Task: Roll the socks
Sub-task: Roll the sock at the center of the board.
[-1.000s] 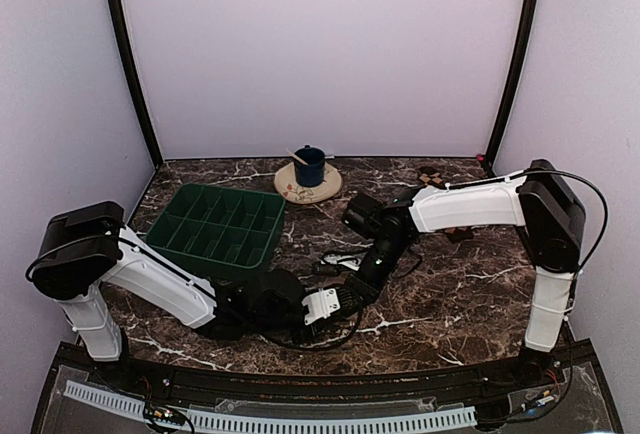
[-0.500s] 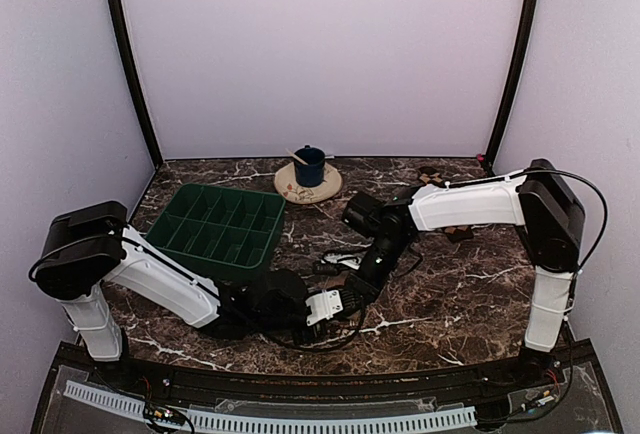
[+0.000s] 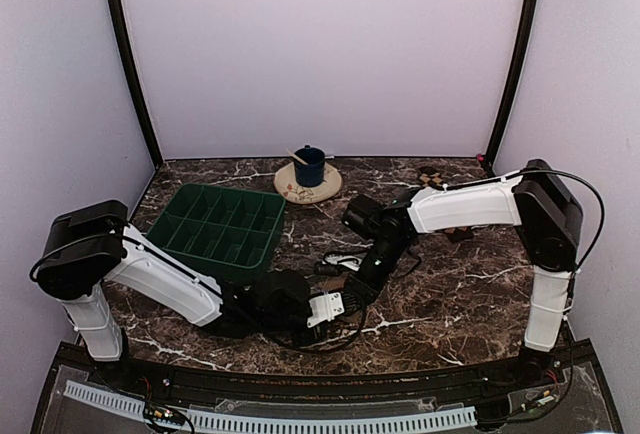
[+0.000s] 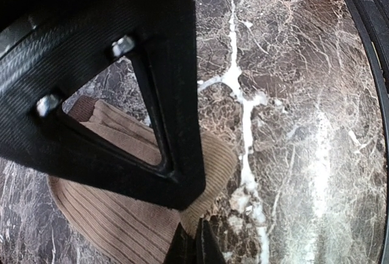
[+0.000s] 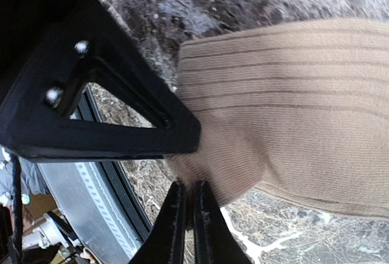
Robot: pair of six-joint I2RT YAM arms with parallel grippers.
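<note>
- The left gripper (image 4: 194, 244) has its jaws closed together, pinching the tan sock (image 4: 115, 215) at its rim.
- The right gripper (image 5: 185, 206) has its jaws nearly together at the same sock's blurred edge; whether they pinch it I cannot tell.
- The tan sock lies on the worktop (image 3: 450, 284), mid-front, under both.
- A green tray (image 3: 215, 229) sits toward the left edge.

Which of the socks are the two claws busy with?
The plain tan ribbed sock: the left gripper and the right gripper both have their tips at its edge. It shows only fine ribs, no checks.
</note>
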